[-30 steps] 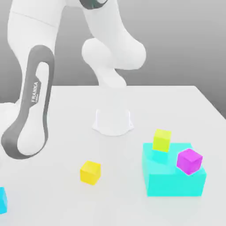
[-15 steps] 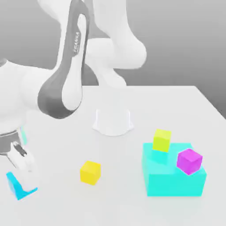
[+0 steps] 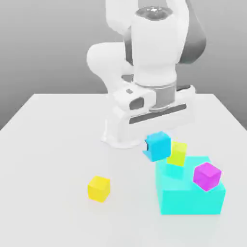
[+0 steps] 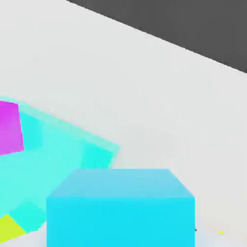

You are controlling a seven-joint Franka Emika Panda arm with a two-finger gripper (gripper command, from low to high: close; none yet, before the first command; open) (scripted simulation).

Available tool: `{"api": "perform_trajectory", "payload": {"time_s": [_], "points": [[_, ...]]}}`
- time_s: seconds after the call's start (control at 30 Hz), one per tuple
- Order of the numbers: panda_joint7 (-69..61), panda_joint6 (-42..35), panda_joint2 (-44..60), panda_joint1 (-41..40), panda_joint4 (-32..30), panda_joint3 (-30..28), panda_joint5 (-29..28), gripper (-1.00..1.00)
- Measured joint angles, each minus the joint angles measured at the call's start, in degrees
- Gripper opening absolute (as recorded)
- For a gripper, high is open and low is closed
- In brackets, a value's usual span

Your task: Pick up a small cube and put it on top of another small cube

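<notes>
1. Since 0.5 s ago the arm has swung from the exterior view's left edge to the centre-right, and the small sky-blue cube [image 3: 157, 145] has travelled with it, off the table [image 3: 53, 144] and into the air.
2. Nearest the hand camera, the sky-blue cube [image 4: 120, 207] hangs directly under the gripper [image 3: 157, 140], tilted in the exterior view. The fingers are pinching it; nothing else supports it.
3. Just beyond it, the upper yellow cube [image 3: 177, 153] rests on the big turquoise block [image 3: 190, 190]. The carried cube overlaps the yellow cube's edge in the exterior view; whether they touch cannot be told.
4. A magenta cube [image 3: 207, 175] sits on the same block, near its front corner on the exterior view's right. A second yellow cube [image 3: 99, 187] lies alone on the table, well apart.
5. Judgement: the step in hand is transport toward a stacking target, probably the upper yellow cube.
6. Risk 1: the carried cube appears about level with the upper yellow cube, not above it. Sideways travel at this height would knock that cube along or off its wide support.
7. Risk 2: the tilt. Released at an angle, the cube would land on an edge and roll off.
8. Risk 3: the target is a single cube on the big block, so a small offset or a hard descent could topple the new stack.
</notes>
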Motion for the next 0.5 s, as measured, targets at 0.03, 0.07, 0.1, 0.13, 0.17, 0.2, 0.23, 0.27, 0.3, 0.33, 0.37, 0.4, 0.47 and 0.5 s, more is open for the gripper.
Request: {"api": "perform_trajectory", "payload": {"time_s": [0.03, 0.07, 0.1, 0.13, 0.17, 0.2, 0.23, 0.27, 0.3, 0.33, 0.37, 0.4, 0.47, 0.5], "points": [[-2.4, -0.7, -2.1, 1.9, -1.4, 0.6, 0.0, -1.00], [-4.7, -1.3, -4.2, 3.7, -2.8, 1.2, 0.0, -1.00], [-7.1, -2.0, -6.4, 5.6, -4.1, 1.7, -0.1, -1.00], [-9.3, -2.6, -8.4, 7.5, -5.5, 2.3, -0.2, -1.00], [-11.6, -3.4, -10.6, 9.5, -6.9, 2.7, -0.4, -1.00], [-12.8, -2.6, -10.9, 10.6, -7.9, 3.1, -0.4, -1.00], [-13.4, -0.9, -10.0, 11.0, -8.8, 3.4, -0.3, -1.00], [-13.7, 1.2, -8.7, 11.2, -9.5, 3.7, -0.2, -1.00], [-13.9, 3.5, -7.1, 11.3, -10.2, 3.9, -0.1, -1.00], [-13.9, 5.9, -5.3, 11.3, -10.8, 4.2, 0.0, -1.00], [-14.0, 8.3, -3.5, 11.3, -11.4, 4.4, 0.0, -1.00], [-14.0, 10.3, -2.1, 11.2, -11.9, 4.6, 0.1, 1.00], [-14.0, 10.3, -2.1, 11.2, -11.9, 4.6, 0.1, 1.00], [-14.0, 10.3, -2.1, 11.2, -11.9, 4.6, 0.1, 1.00]]}}
